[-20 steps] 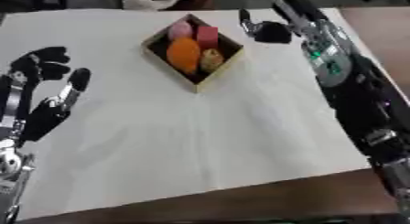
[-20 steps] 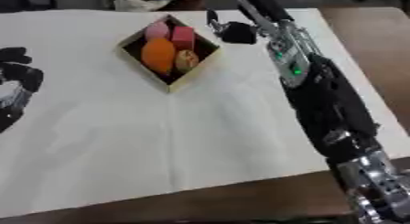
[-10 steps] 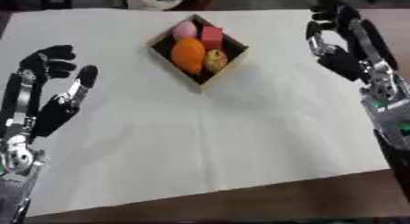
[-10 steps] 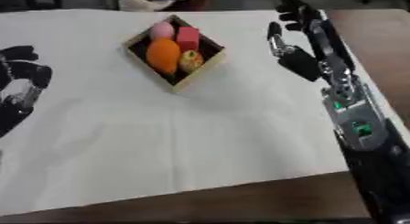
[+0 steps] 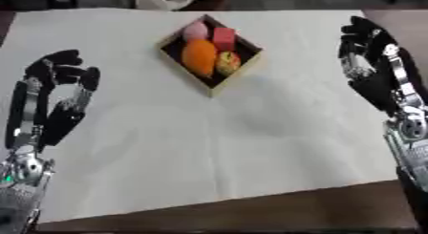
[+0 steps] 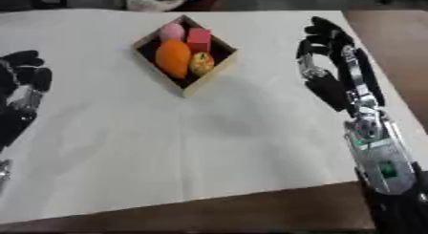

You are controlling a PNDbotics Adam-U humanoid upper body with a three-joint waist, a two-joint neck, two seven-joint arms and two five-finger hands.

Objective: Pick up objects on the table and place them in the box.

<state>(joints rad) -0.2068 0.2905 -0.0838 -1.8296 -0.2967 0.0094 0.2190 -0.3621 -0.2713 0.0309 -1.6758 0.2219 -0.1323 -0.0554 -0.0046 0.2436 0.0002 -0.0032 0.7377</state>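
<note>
four objects sit packed in the box (image 5: 210,56): a pink egg-shaped piece (image 5: 196,31) and a red cube (image 5: 224,37) at the far end, an orange oval (image 5: 200,58) and a small yellow-brown fruit (image 5: 227,62) nearer, which suggests the sorting is done, since no loose object shows on the white cloth (image 5: 217,142). the box lies turned like a diamond, one corner toward the robot, and the orange oval's long axis runs along one side wall. the left hand (image 5: 52,111) and right hand (image 5: 372,70) both hover apart from it, fingers relaxed and spread, holding nothing, likely parked clear of the box.
</note>
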